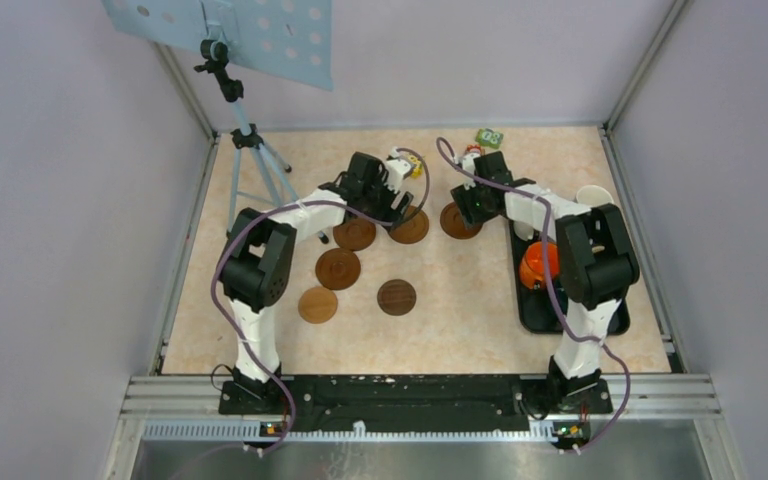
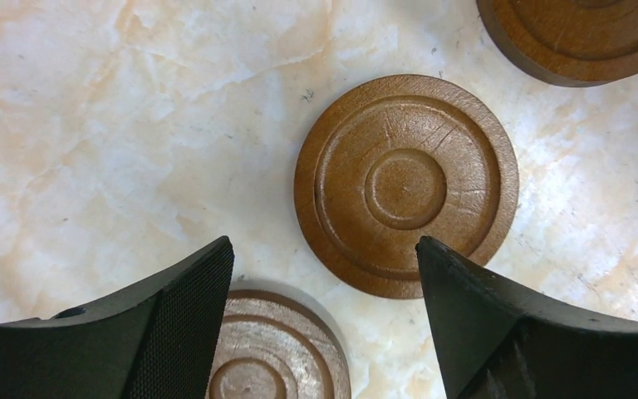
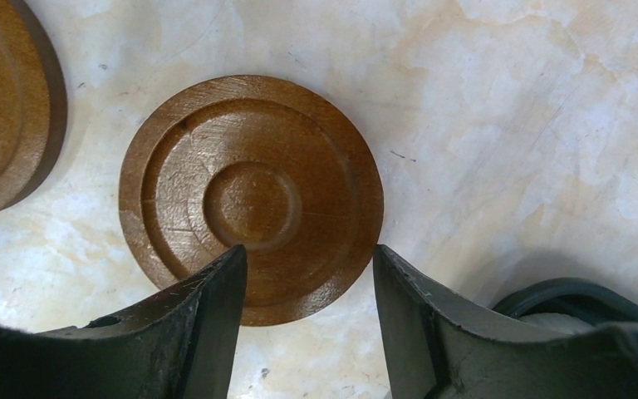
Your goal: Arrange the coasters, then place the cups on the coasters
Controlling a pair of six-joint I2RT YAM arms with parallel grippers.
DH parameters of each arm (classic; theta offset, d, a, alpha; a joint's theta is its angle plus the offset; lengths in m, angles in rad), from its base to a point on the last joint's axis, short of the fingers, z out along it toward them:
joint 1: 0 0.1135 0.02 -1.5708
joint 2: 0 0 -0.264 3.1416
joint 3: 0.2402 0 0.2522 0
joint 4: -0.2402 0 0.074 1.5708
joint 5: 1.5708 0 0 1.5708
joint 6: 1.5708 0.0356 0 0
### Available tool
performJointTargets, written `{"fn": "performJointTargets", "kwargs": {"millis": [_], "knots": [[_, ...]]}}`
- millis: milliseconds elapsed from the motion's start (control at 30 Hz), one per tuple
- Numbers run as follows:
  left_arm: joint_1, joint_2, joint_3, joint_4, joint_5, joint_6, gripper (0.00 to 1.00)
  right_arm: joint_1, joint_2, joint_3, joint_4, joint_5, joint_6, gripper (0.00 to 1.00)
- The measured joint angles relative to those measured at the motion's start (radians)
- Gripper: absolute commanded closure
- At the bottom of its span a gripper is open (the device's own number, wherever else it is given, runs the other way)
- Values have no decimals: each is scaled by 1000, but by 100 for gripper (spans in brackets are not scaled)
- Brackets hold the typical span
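Both arms are reaching to the far side of the tabletop (image 1: 460,330), one coaster each.

- left end effector (image 2: 324,249): jaws wide apart, nothing between them. The left coaster (image 2: 405,184) lies flat on the marble below, offset toward the right finger, not held.
- right end effector (image 3: 309,253): jaws apart, empty, tips over the near edge of the right coaster (image 3: 251,198), which is also flat.

Overhead, those two plus a third coaster (image 1: 354,234) form a rough far row with gaps between. My read is that the spacing leaves room for mug handles. The near coasters (image 1: 338,268) sit in a loose cluster closer to the arms, not lined up.

Cups: the orange mug (image 1: 538,265) sits in the black tray (image 1: 540,312) on the right, under the right arm. A white cup (image 1: 592,195) is at the tray's far end. The other mugs are hidden by the arm. The dark rim (image 3: 573,295) low in the right wrist view is the corner of the black tray.

Judgement: coaster layout is roughly half done and no cup is on a coaster. The near cluster needs spreading before the mugs move.
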Motion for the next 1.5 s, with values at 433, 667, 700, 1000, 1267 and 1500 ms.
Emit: {"fn": "performJointTargets", "kwargs": {"millis": [433,667,700,1000,1267,1500], "knots": [[60,-78,-95,-75,-64,27,24,5,-74,20,-43,-88,8,42],[93,-105,-138,-89,-112,35,35,40,-80,20,-48,-111,8,45],[97,-105,-139,-90,-114,35,36,43,-80,20,-47,-112,9,45],[110,-101,-147,-93,-102,40,36,47,-79,20,-48,-114,18,46],[114,-66,-114,-77,-50,27,36,45,-79,20,-47,-105,19,46],[127,10,-13,-73,-48,27,36,43,-79,20,-48,-102,18,46]]}}
